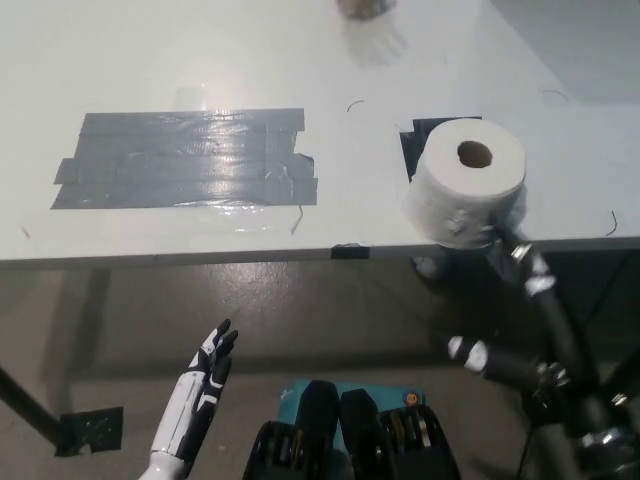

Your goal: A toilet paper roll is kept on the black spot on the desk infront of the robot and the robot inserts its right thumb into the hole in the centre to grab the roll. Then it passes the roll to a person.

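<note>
The toilet paper roll (pixel 466 180) stands on the desk (pixel 200 50), right of the tape patch (pixel 190 158).

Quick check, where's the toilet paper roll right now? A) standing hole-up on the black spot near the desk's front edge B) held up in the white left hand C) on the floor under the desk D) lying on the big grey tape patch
A: the toilet paper roll stands hole-up on the black spot by the desk edge, apart from the tape patch.

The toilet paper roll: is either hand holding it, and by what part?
Neither hand. The right hand reaches to the near right side of the toilet paper roll, contact hidden; its hole looks empty. The left hand holds nothing.
</note>
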You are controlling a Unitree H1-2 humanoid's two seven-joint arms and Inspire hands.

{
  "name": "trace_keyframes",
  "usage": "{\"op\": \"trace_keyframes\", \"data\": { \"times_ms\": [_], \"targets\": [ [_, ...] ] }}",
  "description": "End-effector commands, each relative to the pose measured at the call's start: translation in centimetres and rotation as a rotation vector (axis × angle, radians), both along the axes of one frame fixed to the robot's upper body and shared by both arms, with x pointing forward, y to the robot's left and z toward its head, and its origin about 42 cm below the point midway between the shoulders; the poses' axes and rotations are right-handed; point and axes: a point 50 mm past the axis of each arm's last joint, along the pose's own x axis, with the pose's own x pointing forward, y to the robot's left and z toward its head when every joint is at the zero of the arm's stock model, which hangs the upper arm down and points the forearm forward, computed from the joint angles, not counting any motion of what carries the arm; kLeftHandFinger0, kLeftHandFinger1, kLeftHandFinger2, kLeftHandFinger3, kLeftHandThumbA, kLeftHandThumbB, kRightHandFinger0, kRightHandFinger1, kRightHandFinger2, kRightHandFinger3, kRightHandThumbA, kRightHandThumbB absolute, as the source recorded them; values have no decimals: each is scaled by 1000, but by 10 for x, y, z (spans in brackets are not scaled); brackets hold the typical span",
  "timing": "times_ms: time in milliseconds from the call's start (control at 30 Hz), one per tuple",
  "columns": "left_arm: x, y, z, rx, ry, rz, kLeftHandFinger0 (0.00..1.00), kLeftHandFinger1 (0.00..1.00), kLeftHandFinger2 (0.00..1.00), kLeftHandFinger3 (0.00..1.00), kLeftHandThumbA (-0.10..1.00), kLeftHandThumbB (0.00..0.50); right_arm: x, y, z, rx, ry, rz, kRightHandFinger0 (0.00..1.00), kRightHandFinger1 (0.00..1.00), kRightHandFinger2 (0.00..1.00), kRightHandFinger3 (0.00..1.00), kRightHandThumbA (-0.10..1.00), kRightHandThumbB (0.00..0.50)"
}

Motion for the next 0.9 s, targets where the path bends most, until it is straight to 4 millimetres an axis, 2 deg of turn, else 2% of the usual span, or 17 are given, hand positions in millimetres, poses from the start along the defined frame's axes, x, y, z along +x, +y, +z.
{"op": "trace_keyframes", "data": {
  "times_ms": [0, 67, 100, 133, 200, 300, 367, 433, 567, 600, 667, 700, 767, 833, 867],
  "targets": [
    [7, -1, 21, 14, -99, -8, 1000, 1000, 1000, 1000, 1000, 112, 12, -44, 170, -181, -246, -114, 1000, 1000, 1000, 1000, 1000, 416],
    [8, -1, 22, 17, -99, -6, 1000, 1000, 1000, 1000, 1000, 118, 23, -48, 185, -191, -241, -116, 1000, 1000, 1000, 1000, 1000, 404],
    [8, -1, 22, 20, -101, -6, 1000, 1000, 1000, 1000, 1000, 112, 36, -52, 203, -220, -226, -113, 1000, 1000, 1000, 1000, 1000, 400],
    [8, -1, 23, 17, -103, -6, 1000, 1000, 1000, 1000, 1000, 112, 51, -56, 220, -257, -202, -111, 1000, 1000, 1000, 1000, 1000, 406],
    [7, -1, 22, 23, -107, -7, 1000, 1000, 1000, 1000, 1000, 109, 68, -58, 234, -296, -178, -108, 1000, 1000, 1000, 1000, 1000, 425],
    [8, 0, 22, 24, -114, -12, 1000, 1000, 1000, 1000, 1000, 106, 118, -64, 262, -403, -52, -83, 1000, 1000, 1000, 1000, 1000, 434],
    [9, 0, 23, 21, -108, -12, 1000, 1000, 1000, 1000, 1000, 112, 140, -65, 268, -446, 19, -77, 1000, 1000, 1000, 1000, 1000, 433],
    [8, 1, 23, 25, -107, -14, 1000, 1000, 1000, 1000, 1000, 108, 172, -60, 277, -543, 131, -80, 1000, 1000, 1000, 1000, 1000, 437],
    [9, -1, 24, 20, -108, -11, 1000, 1000, 1000, 1000, 1000, 120, 206, -51, 282, -633, 272, -78, 1000, 1000, 1000, 1000, 1000, 448],
    [10, -1, 24, 19, -109, -12, 1000, 1000, 1000, 1000, 1000, 117, 219, -47, 282, -640, 331, -63, 1000, 1000, 1000, 1000, 1000, 471],
    [11, -1, 25, 17, -109, -12, 1000, 1000, 1000, 1000, 1000, 122, 234, -42, 284, -644, 412, -37, 1000, 1000, 1000, 1000, 964, 471],
    [12, -1, 25, 19, -113, -12, 1000, 1000, 1000, 1000, 1000, 112, 239, -40, 283, -651, 451, -22, 1000, 1000, 1000, 1000, 984, 452],
    [13, -1, 27, 22, -122, -16, 1000, 1000, 1000, 1000, 1000, 106, 253, -35, 282, -724, 545, 44, 1000, 1000, 1000, 1000, 1000, 459],
    [13, -1, 27, 22, -121, -16, 1000, 1000, 1000, 1000, 1000, 108, 263, -29, 281, -799, 599, 89, 1000, 1000, 1000, 1000, 1000, 391],
    [14, -1, 27, 21, -119, -16, 1000, 1000, 1000, 1000, 1000, 109, 267, -26, 281, -823, 621, 104, 1000, 1000, 1000, 1000, 1000, 378]
  ]
}}
